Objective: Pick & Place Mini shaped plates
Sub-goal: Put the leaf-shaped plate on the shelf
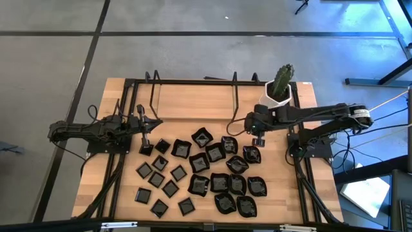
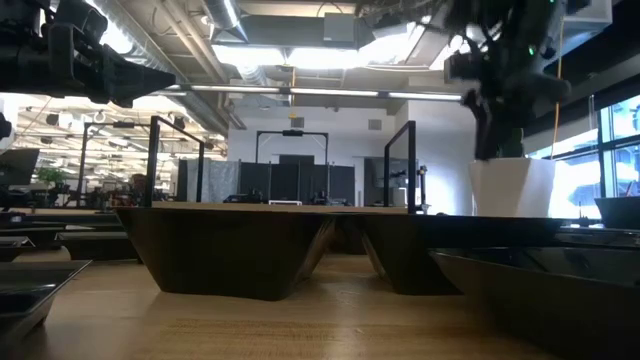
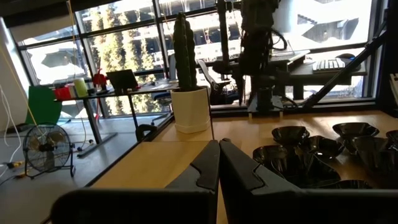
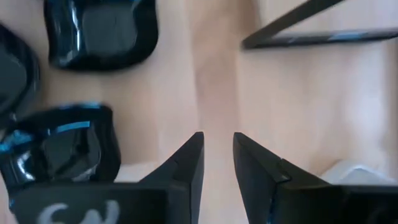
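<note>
Several glossy black mini shaped plates rest flat on the wooden table: small flat squares toward the left, raised-rim and wavy ones toward the right. My right gripper points down over bare wood beside two raised-rim plates, narrowly open and empty; in the high view it is at the cluster's far right corner. My left gripper is shut and empty, held level above the table's left side, pointing toward the right.
A white cactus pot stands at the table's far right corner, just behind my right arm. A black tube frame runs along the far edge with upright hoops. Bare wood lies between the frame and the plates.
</note>
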Robot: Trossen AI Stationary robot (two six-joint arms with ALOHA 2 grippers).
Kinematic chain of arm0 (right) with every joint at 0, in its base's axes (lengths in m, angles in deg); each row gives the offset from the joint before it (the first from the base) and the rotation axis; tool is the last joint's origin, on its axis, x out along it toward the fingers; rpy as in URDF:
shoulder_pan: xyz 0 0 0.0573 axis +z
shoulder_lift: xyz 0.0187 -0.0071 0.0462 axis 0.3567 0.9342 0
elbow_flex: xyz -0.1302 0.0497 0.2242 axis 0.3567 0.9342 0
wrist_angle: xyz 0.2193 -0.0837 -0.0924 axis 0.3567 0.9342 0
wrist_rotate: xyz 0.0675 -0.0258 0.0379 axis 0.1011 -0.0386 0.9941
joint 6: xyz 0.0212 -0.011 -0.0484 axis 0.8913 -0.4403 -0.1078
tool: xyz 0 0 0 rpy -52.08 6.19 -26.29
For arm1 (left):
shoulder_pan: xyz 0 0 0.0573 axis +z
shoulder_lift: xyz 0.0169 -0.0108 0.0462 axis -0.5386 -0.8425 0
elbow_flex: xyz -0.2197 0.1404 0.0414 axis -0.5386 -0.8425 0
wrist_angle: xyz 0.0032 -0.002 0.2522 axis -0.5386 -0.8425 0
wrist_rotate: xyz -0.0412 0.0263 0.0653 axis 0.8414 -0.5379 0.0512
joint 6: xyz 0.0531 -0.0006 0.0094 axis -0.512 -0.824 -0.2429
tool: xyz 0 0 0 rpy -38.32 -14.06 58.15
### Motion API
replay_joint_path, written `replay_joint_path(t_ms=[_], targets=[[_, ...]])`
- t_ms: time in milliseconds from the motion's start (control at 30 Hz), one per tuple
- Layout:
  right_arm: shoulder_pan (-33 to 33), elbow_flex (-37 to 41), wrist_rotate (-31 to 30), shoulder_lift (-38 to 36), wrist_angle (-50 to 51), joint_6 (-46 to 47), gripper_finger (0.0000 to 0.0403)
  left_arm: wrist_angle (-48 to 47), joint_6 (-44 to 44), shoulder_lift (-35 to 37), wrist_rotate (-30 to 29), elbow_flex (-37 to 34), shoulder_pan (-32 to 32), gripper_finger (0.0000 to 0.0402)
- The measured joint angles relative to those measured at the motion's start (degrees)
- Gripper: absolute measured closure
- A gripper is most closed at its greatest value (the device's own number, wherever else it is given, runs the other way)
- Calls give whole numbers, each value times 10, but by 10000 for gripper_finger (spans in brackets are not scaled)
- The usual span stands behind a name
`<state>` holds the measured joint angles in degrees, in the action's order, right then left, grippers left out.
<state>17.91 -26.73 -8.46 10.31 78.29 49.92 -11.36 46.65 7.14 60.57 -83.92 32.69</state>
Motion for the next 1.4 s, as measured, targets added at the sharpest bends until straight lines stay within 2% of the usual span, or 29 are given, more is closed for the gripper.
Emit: replay_joint_path(t_ms=[233,433,633,767,1000,1100,1167,1233,1400], targets=[[-19,60,64,0,-44,-2,315,-1,0,0,0,0,0,398],[-21,67,144,0,-52,-1,315,-1,3,0,0,0,0,398],[-21,67,189,0,-52,10,305,-2,9,0,0,0,0,398],[-21,67,225,0,-52,43,244,-2,9,0,0,0,0,398],[-21,67,216,0,-58,53,63,-2,9,0,0,0,0,398],[-21,67,215,0,-56,58,13,-2,9,0,0,0,0,398],[-21,67,214,0,-53,58,15,-2,9,0,0,0,0,398],[-21,67,207,0,-52,63,36,-2,9,0,0,0,0,398],[-20,67,204,0,-53,65,135,-2,9,0,0,0,0,398]])
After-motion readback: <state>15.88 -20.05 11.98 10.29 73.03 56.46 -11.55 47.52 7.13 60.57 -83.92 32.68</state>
